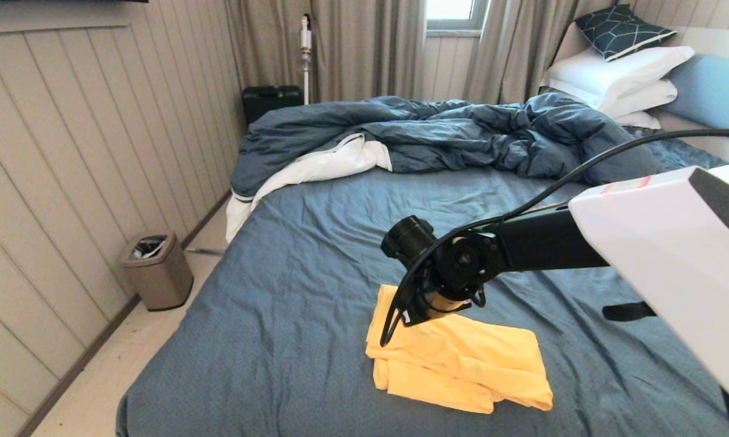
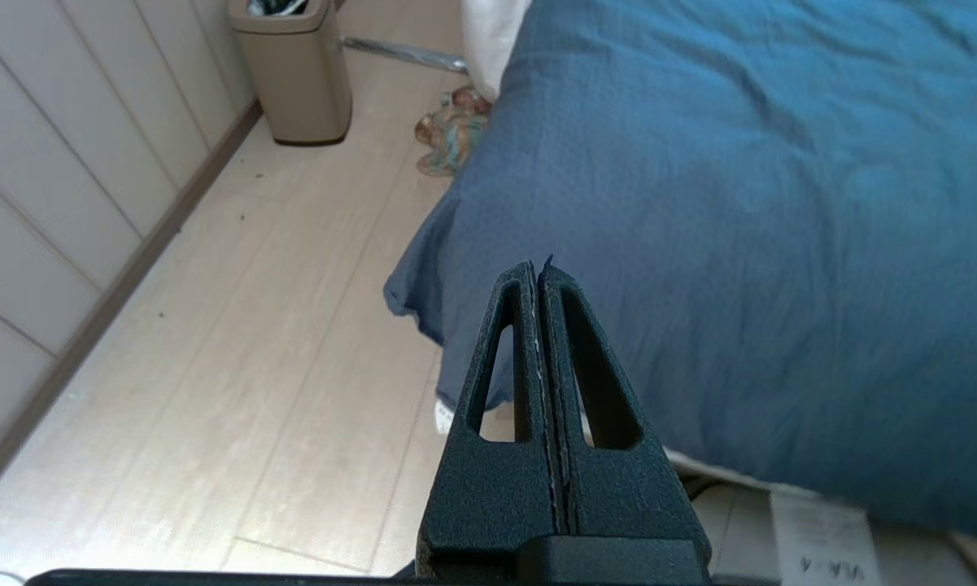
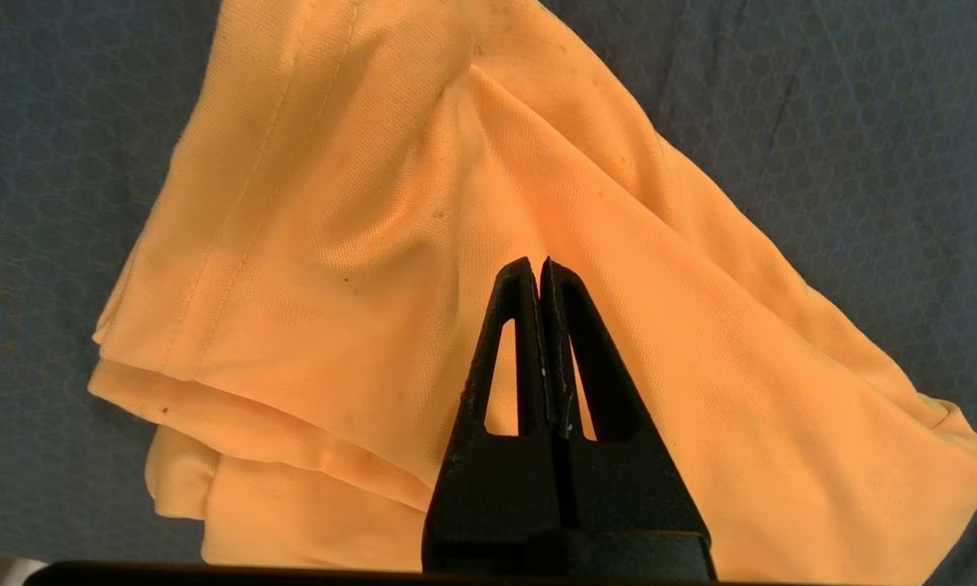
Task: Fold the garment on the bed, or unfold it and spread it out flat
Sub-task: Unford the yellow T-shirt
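Observation:
The garment (image 1: 461, 364), a yellow T-shirt folded into a rumpled bundle, lies on the bed (image 1: 315, 261) near its front edge. Its print is hidden. My right arm (image 1: 461, 261) reaches over the garment's far left end with the wrist pointing down. In the right wrist view, my right gripper (image 3: 538, 264) is shut, its tips pinching a raised ridge of the yellow garment (image 3: 333, 244). My left gripper (image 2: 539, 268) is shut with nothing in it. It hangs off the bed's near left corner (image 2: 423, 293), above the floor, and is out of the head view.
A rumpled dark-blue duvet (image 1: 437, 133) lies across the far half of the bed, with white pillows (image 1: 613, 73) at the back right. On the floor left of the bed stand a tan bin (image 1: 156, 270) and, farther back, a dark case (image 1: 272, 100). A small bundle (image 2: 451, 138) lies by the bed's side.

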